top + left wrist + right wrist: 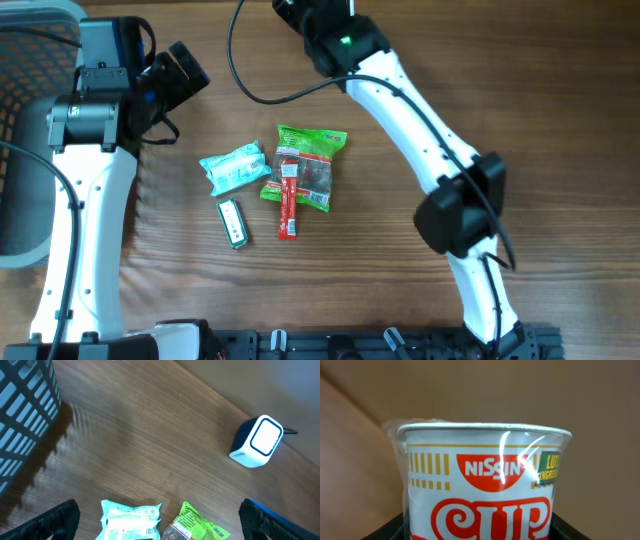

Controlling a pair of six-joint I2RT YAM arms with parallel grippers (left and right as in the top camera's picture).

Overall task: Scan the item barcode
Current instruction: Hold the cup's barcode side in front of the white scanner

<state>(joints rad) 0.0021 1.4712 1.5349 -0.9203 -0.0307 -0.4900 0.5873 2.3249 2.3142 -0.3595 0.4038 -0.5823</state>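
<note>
A Nissin cup noodle (480, 485) in clear wrap fills the right wrist view. It stands upright between the black fingers of my right gripper (477, 527), which press against both its sides. In the overhead view both arms show, the right one running off the top edge. The white and blue barcode scanner (257, 442) sits on the table at the far right of the left wrist view. My left gripper (160, 522) hangs open and empty above the table, its fingers (55, 520) wide apart.
A teal packet (233, 166), a green snack bag (310, 165), a red stick pack (288, 200) and a small green-white pack (233, 222) lie mid-table. A dark mesh basket (20, 100) stands at the left edge, close to the left arm.
</note>
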